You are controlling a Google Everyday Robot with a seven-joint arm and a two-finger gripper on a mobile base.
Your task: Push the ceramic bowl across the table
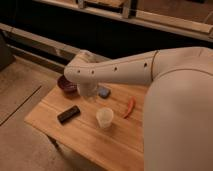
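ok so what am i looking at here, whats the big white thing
That is a robot's arm, reaching from the right over a low wooden table. The single camera looks down from above; its mounting isn't known. The arm ends in a gripper, pointing down beside a dark maroon ceramic bowl at the table's far left edge. Also on the table: a pale cup, a black bar, a small blue-grey object and a red curved object. Nothing is visibly held.
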